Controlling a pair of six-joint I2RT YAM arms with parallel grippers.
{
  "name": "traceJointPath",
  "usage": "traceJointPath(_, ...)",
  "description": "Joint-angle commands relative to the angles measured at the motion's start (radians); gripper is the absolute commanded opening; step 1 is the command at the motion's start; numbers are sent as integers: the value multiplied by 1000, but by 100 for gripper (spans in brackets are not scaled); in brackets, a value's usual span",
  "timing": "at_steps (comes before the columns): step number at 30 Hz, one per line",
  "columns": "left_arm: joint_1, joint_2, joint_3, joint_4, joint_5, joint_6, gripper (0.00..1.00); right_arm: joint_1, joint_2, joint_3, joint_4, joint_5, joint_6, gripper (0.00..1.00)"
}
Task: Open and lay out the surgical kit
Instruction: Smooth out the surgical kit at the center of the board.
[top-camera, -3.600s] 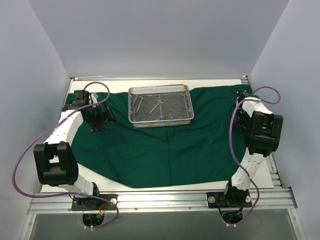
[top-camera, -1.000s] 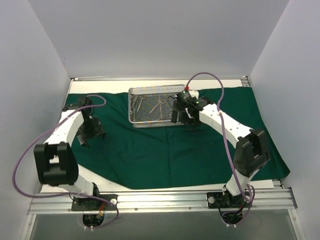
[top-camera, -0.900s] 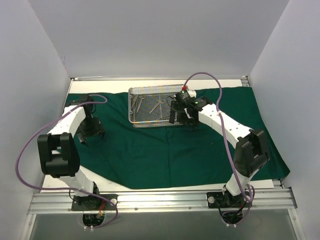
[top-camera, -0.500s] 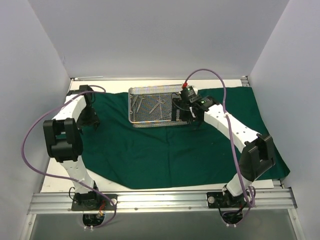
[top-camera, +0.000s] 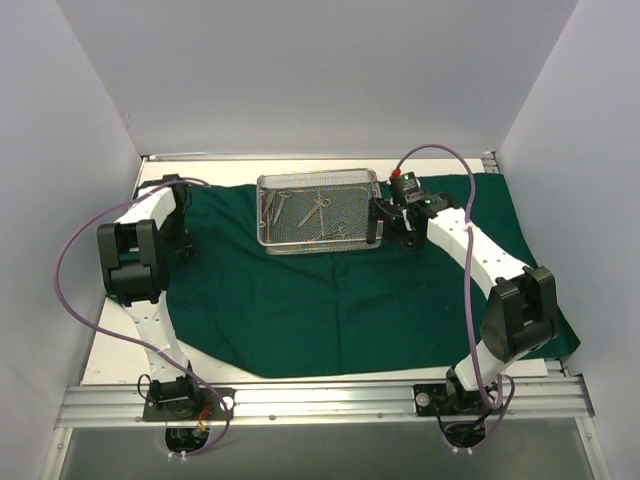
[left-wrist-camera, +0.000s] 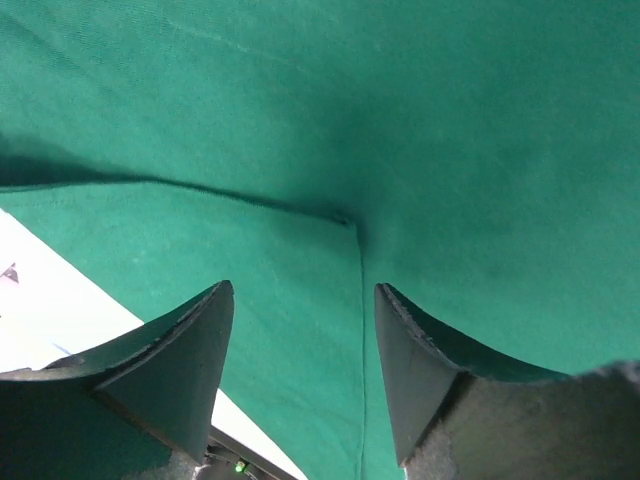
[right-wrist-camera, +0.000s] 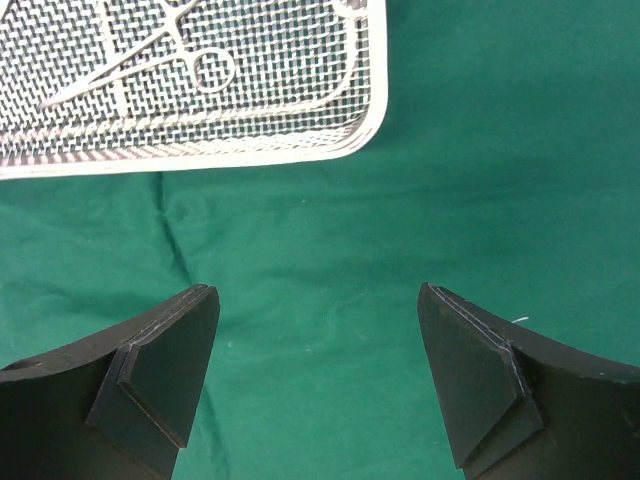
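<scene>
On the bench (top-camera: 108, 355): the large dark green cloth drape (top-camera: 330, 300) lies spread out. The shallow rectangular silver wire-mesh tray (top-camera: 320, 246) sits on it at far centre, with the thin steel scissors and forceps (top-camera: 314, 208) inside.
Step in hand: the drape looks nearly laid out, and the instruments are not yet out of the tray.
Left gripper (left-wrist-camera: 302, 290): jaws apart and empty, over a folded hem at the drape's far-left edge.
Right gripper (right-wrist-camera: 316, 292): wide and empty, over cloth just beside the tray's right end.
Next move: probably flatten that fold, then reach over the rim and pinch one flat instrument precisely.
Arm poses: the left arm is folded sharply back on itself. The right arm is stretched forward across the drape.
</scene>
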Motion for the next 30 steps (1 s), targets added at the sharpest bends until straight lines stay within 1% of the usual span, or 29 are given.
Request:
traceJointPath(1, 27, 31, 43, 0, -38, 6, 66, 8, -48, -17, 2, -33, -17, 83)
traceJointPath(8, 43, 91, 83, 6, -40, 26, 59, 6, -32, -17, 0, -32, -17, 83)
traceJointPath(14, 47, 94, 56, 29, -27, 29, 51, 4, -25, -17, -6, -30, -17, 83)
traceJointPath(19, 47, 42, 33, 55, -21, 11, 54, 4, -20, -12, -11, -32, -18, 83)
traceJointPath(20, 47, 35, 31, 57, -21, 9, 55, 4, -20, -12, -11, -30, -18, 83)
traceJointPath(21, 47, 32, 32, 58, -20, 6, 61, 4, -20, -14, -9, -29, -18, 83)
traceJointPath(30, 49, 65, 83, 30, -23, 12, 63, 4, -17, -17, -8, -33, -18, 82)
